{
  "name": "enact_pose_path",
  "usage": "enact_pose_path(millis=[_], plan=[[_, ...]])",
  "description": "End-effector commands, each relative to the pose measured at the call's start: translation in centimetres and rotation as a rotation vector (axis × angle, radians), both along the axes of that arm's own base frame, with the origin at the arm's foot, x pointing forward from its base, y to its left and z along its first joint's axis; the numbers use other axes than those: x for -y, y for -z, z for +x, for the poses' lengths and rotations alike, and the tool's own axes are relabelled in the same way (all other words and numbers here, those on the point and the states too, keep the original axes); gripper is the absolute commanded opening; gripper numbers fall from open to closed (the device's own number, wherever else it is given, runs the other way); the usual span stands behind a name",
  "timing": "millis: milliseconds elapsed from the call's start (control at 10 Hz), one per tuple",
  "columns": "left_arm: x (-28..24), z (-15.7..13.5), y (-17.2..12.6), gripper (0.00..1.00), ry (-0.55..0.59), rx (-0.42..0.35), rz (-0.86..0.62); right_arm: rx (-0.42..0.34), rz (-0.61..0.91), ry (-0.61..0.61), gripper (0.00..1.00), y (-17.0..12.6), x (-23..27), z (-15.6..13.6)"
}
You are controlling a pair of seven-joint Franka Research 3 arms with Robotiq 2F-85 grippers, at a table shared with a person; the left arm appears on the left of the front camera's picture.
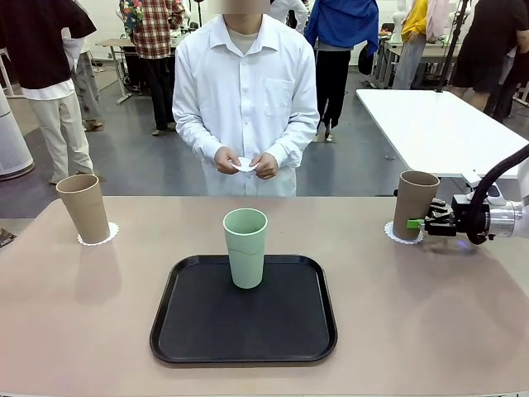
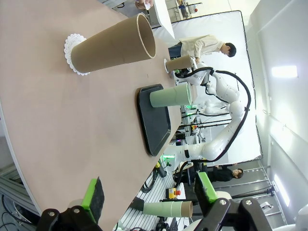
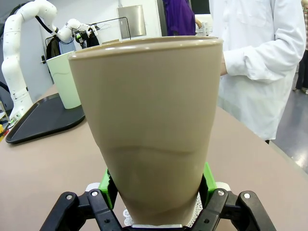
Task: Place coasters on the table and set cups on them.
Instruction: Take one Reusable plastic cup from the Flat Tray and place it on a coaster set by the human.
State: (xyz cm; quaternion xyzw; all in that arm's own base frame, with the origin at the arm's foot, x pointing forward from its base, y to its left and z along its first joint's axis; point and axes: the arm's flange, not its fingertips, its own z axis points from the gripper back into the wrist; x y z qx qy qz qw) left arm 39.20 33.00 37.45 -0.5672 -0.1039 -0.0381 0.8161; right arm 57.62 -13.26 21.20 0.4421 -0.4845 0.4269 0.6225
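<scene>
A tan-brown cup (image 1: 84,207) stands on a lacy white coaster (image 1: 111,234) at the far left of the beige table (image 1: 83,314). The mint green cup (image 1: 245,246) stands upright on the black tray (image 1: 190,331) in the middle. At the right, my right gripper (image 1: 417,223) is shut on the second tan cup (image 1: 413,203), low on its wall, and that cup rests on a coaster (image 1: 393,234). In the right wrist view this cup (image 3: 154,120) sits between the green pads (image 3: 109,185). My left gripper (image 2: 150,195) hangs open off the table's left end, well back from the left cup (image 2: 115,45).
A person in a white shirt stands at the far side and holds another coaster (image 1: 244,165) in both hands. A white-topped table (image 1: 430,124) stands behind at the right. Bare tabletop lies between the tray and each tan cup.
</scene>
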Motion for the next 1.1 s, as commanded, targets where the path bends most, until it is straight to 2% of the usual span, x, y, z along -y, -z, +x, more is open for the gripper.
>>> enact_pose_path(millis=[0,300,400,600,1000], plan=[[-0.02,-0.22,-0.22,1.0,0.001,0.007,-0.006,-0.015,0.011,0.011,0.81,-0.18,0.19,0.99],[-0.02,-0.22,-0.22,1.0,0.001,0.007,-0.006,-0.028,0.002,0.009,0.81,-0.03,0.31,0.93],[-0.02,-0.22,-0.22,1.0,0.001,0.007,-0.006,-0.035,0.002,0.006,0.92,-0.03,0.28,0.9],[-0.02,-0.22,-0.22,1.0,0.001,0.007,-0.006,-0.045,-0.003,0.002,1.0,-0.01,0.23,0.8],[-0.02,-0.22,-0.22,1.0,0.001,0.007,-0.006,-0.054,-0.022,0.006,1.0,-0.02,0.26,0.84]])
